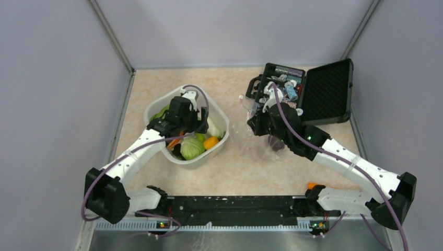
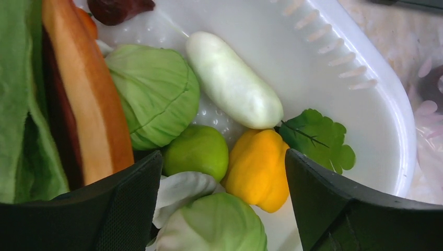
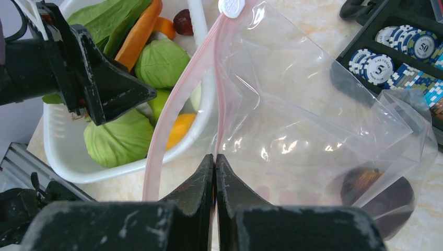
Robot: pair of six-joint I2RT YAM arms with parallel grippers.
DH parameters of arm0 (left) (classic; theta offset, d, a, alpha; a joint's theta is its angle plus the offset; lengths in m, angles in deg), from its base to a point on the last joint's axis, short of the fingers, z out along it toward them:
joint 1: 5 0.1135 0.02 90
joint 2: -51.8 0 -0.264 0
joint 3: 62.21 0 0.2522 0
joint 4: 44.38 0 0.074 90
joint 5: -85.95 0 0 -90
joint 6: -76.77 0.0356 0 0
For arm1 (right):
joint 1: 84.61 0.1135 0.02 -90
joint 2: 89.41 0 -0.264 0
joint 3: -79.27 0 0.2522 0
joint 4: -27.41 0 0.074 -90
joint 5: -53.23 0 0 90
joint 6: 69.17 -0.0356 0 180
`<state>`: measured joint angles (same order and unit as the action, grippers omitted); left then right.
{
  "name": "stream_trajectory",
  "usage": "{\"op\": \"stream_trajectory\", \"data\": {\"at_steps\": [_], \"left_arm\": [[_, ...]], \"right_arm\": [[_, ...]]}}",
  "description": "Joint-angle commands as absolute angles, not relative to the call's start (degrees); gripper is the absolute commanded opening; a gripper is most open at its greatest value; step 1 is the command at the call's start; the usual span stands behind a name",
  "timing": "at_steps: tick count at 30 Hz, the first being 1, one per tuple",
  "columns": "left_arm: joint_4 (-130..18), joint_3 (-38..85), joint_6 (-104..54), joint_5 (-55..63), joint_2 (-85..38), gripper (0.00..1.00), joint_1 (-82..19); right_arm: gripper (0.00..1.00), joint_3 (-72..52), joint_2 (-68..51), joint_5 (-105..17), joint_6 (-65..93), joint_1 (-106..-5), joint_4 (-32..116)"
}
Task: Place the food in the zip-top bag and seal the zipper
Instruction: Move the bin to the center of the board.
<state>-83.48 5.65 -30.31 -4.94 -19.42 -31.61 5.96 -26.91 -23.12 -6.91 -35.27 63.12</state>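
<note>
On the beige marbled tabletop the left gripper hangs open over a cabbage and white radish in the white tub. The right gripper pinches the zip-top bag at its pink zipper. Its wrist camera alone shows clearly a dark purple piece inside. Beyond, a black case lies open near grey walls

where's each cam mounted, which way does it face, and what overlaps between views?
Top external: above and behind the bases, looking down at the table; shows left arm, right arm, white tub, zip-top bag, black case.
Left wrist: on the left arm, looking down into the tub at the food; left gripper open, both fingers along the bottom.
Right wrist: on the right arm, looking down over the bag; right gripper shut on its zipper edge.
Shared: tub and food in all three; right wrist also sees the left gripper.
</note>
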Motion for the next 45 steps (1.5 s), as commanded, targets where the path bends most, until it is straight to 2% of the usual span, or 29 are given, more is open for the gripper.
{"op": "stream_trajectory", "data": {"at_steps": [1, 7, 13, 17, 23, 26, 32, 33, 35, 39, 42, 45], "left_arm": [[-81.8, 7.1, -29.1, -7.9, -17.0, 0.86, -31.1], [-85.6, 8.9, -28.7, -9.2, -15.6, 0.84, -31.1], [-87.3, 7.2, -29.0, -7.4, -8.9, 0.85, -31.1], [-86.4, 3.9, -29.5, -10.8, -4.5, 0.82, -31.1], [-90.1, 2.3, -30.4, -15.1, -6.8, 0.69, -31.1], [-90.9, 2.8, -28.9, -16.6, -10.3, 0.56, -31.1], [-94.9, 5.3, -27.9, -23.7, -17.8, 0.53, -31.1], [-94.8, 5.4, -28.0, -24.7, -18.2, 0.55, -31.2], [-93.6, 4.8, -27.8, -25.6, -17.7, 0.65, -31.2], [-93.4, 4.5, -27.3, -28.1, -16.0, 0.72, -31.3], [-93.2, 4.5, -26.4, -28.9, -15.2, 0.74, -31.4], [-93.4, 5.1, -26.9, -28.7, -14.3, 0.71, -31.9]], "right_arm": [[0.00, 6.8, -28.9, -23.4, -7.6, -35.2, 60.7], [0.00, 7.1, -28.9, -23.6, -7.7, -35.3, 60.1], [0.00, 7.3, -28.8, -24.4, -7.8, -35.3, 59.3], [0.00, 7.4, -28.8, -24.7, -7.7, -35.3, 59.2], [0.00, 7.5, -29.0, -25.2, -7.7, -35.3, 58.7], [0.00, 7.6, -29.1, -25.5, -7.8, -35.3, 58.5], [0.00, 7.7, -29.1, -26.0, -8.1, -35.3, 58.3], [0.00, 7.8, -29.2, -26.3, -8.2, -35.3, 58.2], [0.00, 8.0, -29.3, -26.5, -8.4, -35.3, 58.0], [0.00, 8.5, -29.5, -27.0, -9.0, -35.3, 57.6], [0.00, 9.0, -29.7, -27.2, -9.2, -35.3, 57.2], [0.00, 9.1, -29.7, -27.3, -9.3, -35.2, 57.0]]}}
